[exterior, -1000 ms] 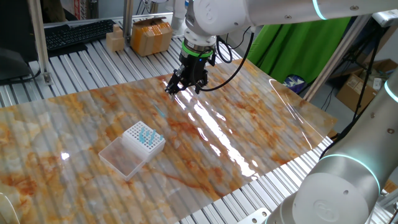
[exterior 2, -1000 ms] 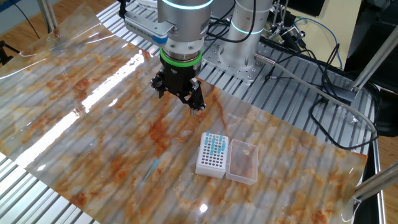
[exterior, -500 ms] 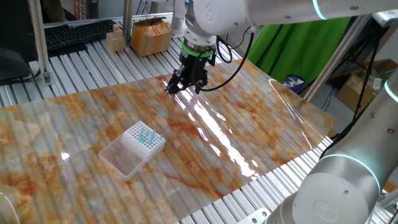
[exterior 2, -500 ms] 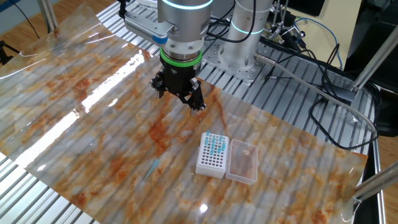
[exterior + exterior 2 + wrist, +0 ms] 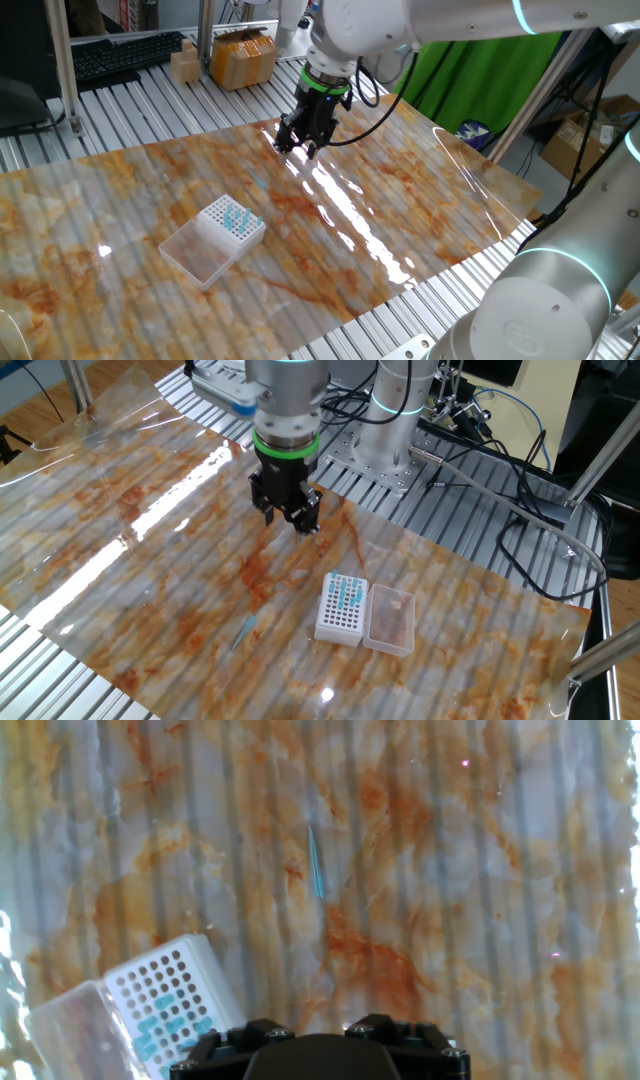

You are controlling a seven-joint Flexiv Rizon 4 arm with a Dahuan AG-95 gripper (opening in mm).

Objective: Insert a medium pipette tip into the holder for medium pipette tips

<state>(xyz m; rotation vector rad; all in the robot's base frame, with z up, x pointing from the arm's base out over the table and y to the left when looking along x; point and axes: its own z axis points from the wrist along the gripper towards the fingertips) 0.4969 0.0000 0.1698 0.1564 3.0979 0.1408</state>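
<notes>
The medium pipette tip is a thin, pale blue sliver tapering to a point, lying flat on the marbled mat, apart from the holder for medium pipette tips with its white gridded top. My pincer hangs above the mat; it is partly open.
</notes>
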